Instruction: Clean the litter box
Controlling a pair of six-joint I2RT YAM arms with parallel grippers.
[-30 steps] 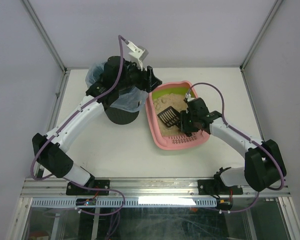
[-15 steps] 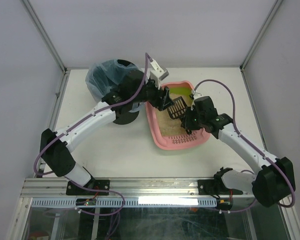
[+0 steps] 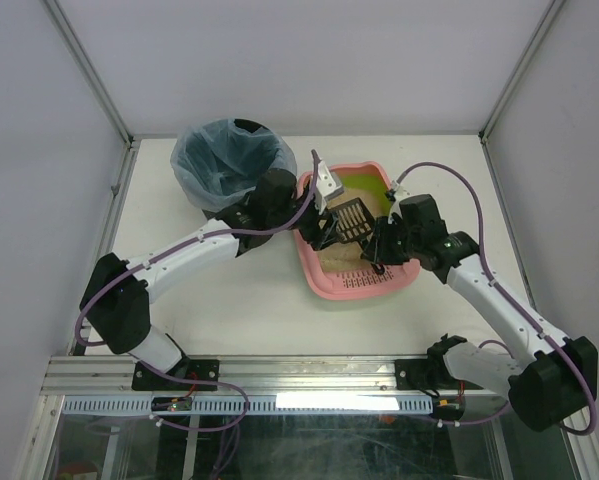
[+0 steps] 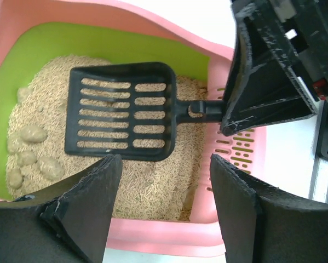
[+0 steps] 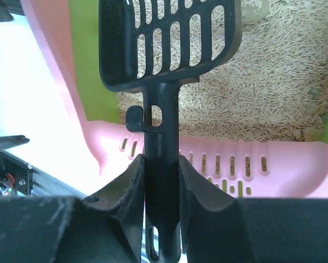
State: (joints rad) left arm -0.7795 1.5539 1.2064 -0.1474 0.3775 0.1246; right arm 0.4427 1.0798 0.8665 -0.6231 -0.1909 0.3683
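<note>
The pink litter box (image 3: 324, 283) with lime-green inner rim and tan litter sits at the table's middle right. It also shows in the left wrist view (image 4: 169, 241) and the right wrist view (image 5: 262, 164). My right gripper (image 3: 381, 250) is shut on the handle of the black slotted scoop (image 3: 351, 218), whose empty blade hangs over the litter (image 5: 177, 41). My left gripper (image 3: 317, 228) is open and empty over the litter, beside the scoop's blade. Several tan clumps (image 4: 32, 159) lie in the litter.
A black round bin with a blue plastic bag (image 3: 224, 160) stands at the back left, next to the box. The metal frame rail (image 3: 279, 372) runs along the near edge. Enclosure walls stand at the left, back and right.
My left arm has swung from the bin to the litter box. My right gripper has lifted the scoop and moved it toward the box's middle.
</note>
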